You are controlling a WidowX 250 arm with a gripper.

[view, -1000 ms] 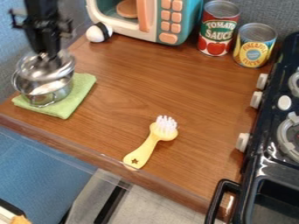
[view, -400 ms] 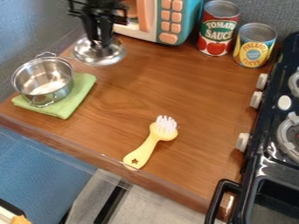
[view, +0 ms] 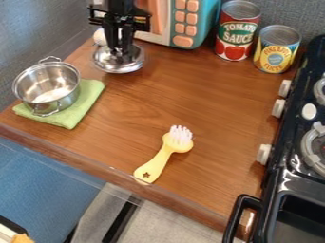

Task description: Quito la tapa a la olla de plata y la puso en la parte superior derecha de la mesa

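Toward the left edge, near the front left corner of the surface (view: 209, 99), we see the silver pot (view: 49, 88) uncovered on a folded green cloth (view: 89, 100), and to its right, near the back edge, the tool (view: 120, 49) pinched closed on the top of the silver lid (view: 119, 64) – whether the lid touches the surface, we cannot tell. Further right we find the yellow brush (view: 158, 161) with its handle end at the front edge, the toy microwave (view: 206, 21) at the back edge, then two cans by the back right corner – and the black stove (view: 274, 190) along the right edge.
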